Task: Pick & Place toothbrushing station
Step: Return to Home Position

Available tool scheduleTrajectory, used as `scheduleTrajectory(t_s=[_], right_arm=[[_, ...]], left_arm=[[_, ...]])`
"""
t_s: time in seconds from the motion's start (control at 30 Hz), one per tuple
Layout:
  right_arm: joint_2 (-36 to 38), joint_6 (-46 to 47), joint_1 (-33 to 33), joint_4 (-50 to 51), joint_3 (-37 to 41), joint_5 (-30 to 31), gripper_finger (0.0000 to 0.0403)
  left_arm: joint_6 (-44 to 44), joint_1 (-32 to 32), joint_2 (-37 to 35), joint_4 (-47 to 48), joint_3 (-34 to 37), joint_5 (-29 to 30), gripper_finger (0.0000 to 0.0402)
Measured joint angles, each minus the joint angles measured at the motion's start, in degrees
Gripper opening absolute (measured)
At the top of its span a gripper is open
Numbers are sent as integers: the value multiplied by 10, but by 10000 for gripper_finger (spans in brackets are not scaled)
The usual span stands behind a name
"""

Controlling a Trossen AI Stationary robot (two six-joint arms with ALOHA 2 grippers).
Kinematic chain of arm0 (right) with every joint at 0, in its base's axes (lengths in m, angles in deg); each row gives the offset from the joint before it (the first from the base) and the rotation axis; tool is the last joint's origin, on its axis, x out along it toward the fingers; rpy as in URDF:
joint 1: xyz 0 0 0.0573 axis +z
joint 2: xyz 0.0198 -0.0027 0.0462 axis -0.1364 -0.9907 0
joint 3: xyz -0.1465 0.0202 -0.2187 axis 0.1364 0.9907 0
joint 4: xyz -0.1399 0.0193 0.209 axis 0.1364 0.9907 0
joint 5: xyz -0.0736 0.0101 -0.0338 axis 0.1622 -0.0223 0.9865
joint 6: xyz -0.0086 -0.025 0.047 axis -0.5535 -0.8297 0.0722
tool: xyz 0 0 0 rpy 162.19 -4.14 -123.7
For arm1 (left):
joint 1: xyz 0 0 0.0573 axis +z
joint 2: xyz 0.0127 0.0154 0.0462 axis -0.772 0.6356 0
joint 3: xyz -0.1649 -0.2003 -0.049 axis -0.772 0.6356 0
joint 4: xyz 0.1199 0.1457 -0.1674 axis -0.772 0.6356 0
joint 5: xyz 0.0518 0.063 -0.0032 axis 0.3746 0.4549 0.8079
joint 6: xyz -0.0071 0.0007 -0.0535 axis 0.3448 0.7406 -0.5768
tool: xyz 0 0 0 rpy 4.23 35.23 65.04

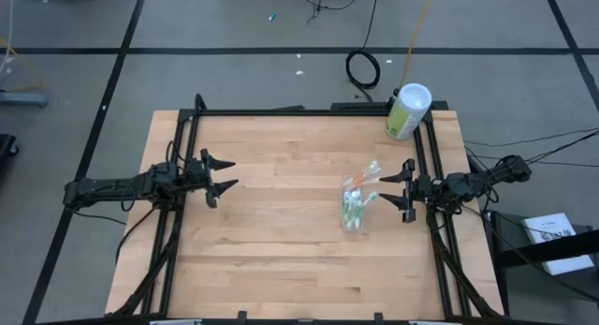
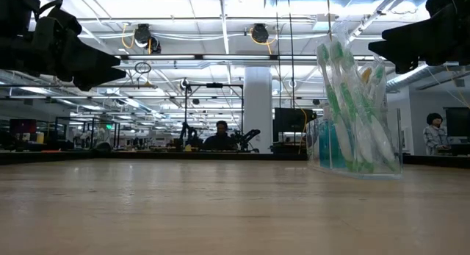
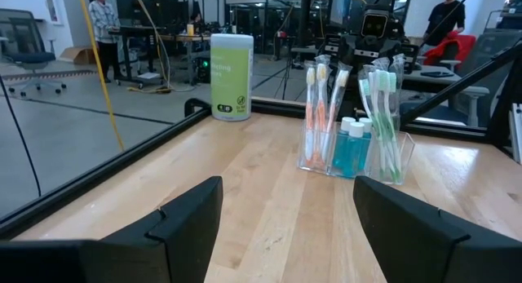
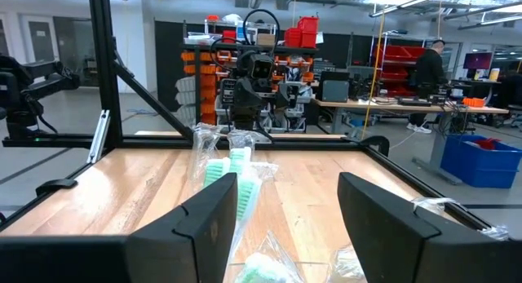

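Observation:
The toothbrushing station [image 1: 356, 203] is a clear plastic holder standing by its base on the wooden table, right of the middle. It holds orange and green toothbrushes and white-topped blue tubes [image 3: 351, 136], and shows at the right of the low view [image 2: 356, 115]. My right gripper [image 1: 383, 188] hovers open just right of it, above the table; the station's wrapped green brushes [image 4: 236, 173] show between and behind its fingers [image 4: 289, 226]. At the table's left side my left gripper [image 1: 233, 173] waits open, held level and pointing across at the station [image 3: 285, 226].
A pale-green canister with a white lid [image 1: 408, 110] stands at the table's far right corner [image 3: 231, 77]. Black frame rails [image 1: 309, 110] run along the table's edges. People and workbenches show in the room beyond. The toothbrushing station stands between the two grippers.

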Motion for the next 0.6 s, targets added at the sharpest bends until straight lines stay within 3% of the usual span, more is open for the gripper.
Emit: scheduleTrajectory(t_s=[0.6], right_arm=[[0, 0, 0, 0, 0, 0, 205]], left_arm=[[0, 0, 0, 0, 0, 0, 283]])
